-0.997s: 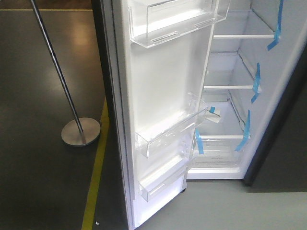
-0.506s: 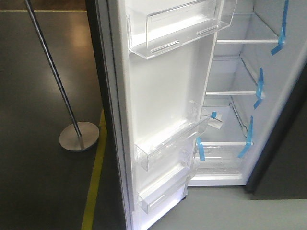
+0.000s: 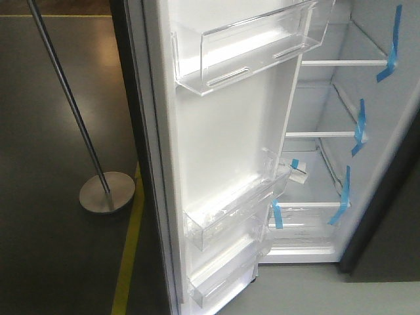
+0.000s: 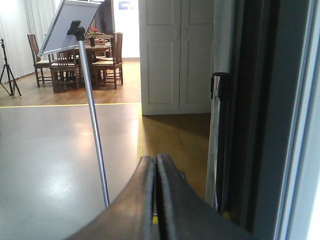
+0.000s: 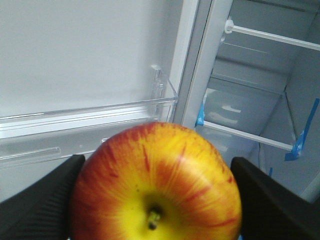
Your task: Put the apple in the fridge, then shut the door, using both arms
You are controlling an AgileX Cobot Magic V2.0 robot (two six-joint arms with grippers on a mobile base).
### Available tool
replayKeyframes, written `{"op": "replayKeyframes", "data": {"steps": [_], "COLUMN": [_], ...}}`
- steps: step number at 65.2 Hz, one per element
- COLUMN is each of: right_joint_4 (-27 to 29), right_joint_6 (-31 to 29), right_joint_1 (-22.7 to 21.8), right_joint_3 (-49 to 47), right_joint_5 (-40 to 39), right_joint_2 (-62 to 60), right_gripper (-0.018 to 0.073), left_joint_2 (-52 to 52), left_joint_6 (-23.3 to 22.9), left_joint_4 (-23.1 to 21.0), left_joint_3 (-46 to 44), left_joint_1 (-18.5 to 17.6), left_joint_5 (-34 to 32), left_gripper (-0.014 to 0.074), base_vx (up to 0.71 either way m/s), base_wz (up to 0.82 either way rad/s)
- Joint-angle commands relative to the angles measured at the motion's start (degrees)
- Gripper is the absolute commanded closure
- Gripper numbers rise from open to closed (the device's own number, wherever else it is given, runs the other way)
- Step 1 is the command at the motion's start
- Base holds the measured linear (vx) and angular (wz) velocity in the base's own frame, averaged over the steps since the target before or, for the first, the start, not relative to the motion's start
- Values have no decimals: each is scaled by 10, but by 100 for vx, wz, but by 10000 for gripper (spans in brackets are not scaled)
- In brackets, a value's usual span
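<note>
Red-and-yellow skin fills the lower middle of the right wrist view: the apple (image 5: 156,182), stem up, is pinched between the two black fingers (image 5: 42,202) of the right gripper (image 5: 157,200). It is held outside the fridge (image 3: 315,98), in front of the white inner lining of the door (image 3: 223,131). A clear door bin (image 5: 90,125) shows behind it and a shelf edged with blue tape (image 5: 302,142) sits at the right of the frame.

The door stands wide open across the middle of the front view. Its upper bin (image 3: 249,49) and lower bin (image 3: 230,207) are see-through, and the white shelves (image 3: 341,63) lie to the right. The floor (image 3: 52,249) on the left is dark and glossy with a yellow line (image 3: 128,256); pale grey floor (image 3: 315,289) lies before the fridge. A metal pole on a round base (image 3: 107,192) stands at the left.

Against a second ago, the shelves and bins sit lower and further right in the front frame, and the round base a touch lower. Nothing inside the fridge has changed.

Only the left wrist view shows the room. It takes in a sign board on its pole (image 4: 92,125), white cupboard doors (image 4: 175,55), a dining table with chairs (image 4: 90,60) and wooden flooring beyond. The left gripper (image 4: 156,200) is at the bottom centre with its fingers pressed together on nothing. The front view shows neither arm and no apple.
</note>
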Motion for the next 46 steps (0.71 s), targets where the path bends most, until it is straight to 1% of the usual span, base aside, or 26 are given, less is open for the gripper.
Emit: {"op": "replayKeyframes", "data": {"steps": [1,46], "right_joint_4": [10,10], "right_joint_6": [-5,-5], "right_joint_1": [-2,-2], "right_joint_3": [-13,-13], "right_joint_5": [-51,-51], "right_joint_2": [-9,-9], "right_gripper": [455,455], "left_joint_2": [-9,-9], "left_joint_6": [-2,-2], "left_joint_4": [0,0], "left_joint_3": [-10,-10], "left_joint_1": [1,1], "left_joint_5": [-36,-36], "left_gripper": [603,603], "base_vx": [7,5], "base_wz": [0,-1]}}
